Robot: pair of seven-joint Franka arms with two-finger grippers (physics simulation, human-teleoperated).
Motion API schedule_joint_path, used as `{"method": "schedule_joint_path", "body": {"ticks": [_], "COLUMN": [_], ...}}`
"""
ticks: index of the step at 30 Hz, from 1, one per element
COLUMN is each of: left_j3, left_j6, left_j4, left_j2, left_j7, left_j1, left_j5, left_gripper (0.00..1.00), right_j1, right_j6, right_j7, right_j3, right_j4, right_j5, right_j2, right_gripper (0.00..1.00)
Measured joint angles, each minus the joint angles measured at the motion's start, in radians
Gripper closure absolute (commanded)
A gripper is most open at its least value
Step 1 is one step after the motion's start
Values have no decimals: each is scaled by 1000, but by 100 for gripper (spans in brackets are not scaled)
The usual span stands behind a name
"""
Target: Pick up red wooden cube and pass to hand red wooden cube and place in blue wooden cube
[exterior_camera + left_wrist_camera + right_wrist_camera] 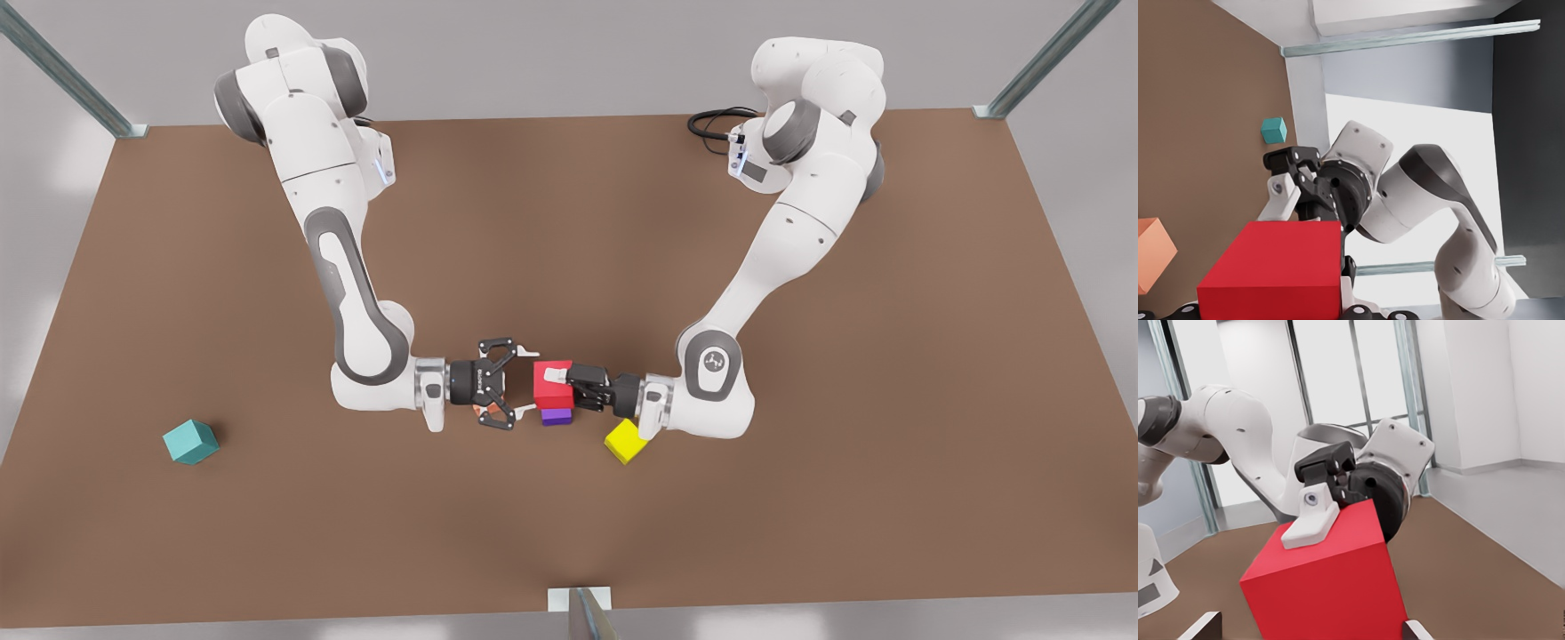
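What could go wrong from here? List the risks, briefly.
1. The left gripper alone holds the red wooden cube; the right gripper is open beside it. Releasing before it closes would likely drop the cube.
2. The purple cube appears to lie just below, so a dropped cube could knock it.
3. The blue wooden cube sits far off, so a weak grasp might slip.

You see a matt, smooth red cube [552, 382] and teal cube [190, 442] on a matt brown table [800, 498]; glossy white arm shells [329, 160]; brushed metal posts [62, 71].
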Motion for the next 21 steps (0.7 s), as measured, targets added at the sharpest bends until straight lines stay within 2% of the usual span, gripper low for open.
{"method": "schedule_joint_path", "body": {"ticks": [21], "left_j3": [-13], "left_j6": [41], "left_j4": [23], "left_j2": [18], "left_j7": [6], "left_j1": [-28], "left_j5": [-2], "left_gripper": [50], "right_j1": [-7], "right_j6": [6], "right_j7": [-38], "right_j3": [0], "right_j4": [7], "right_j5": [20], "right_j2": [2], "right_gripper": [0]}}
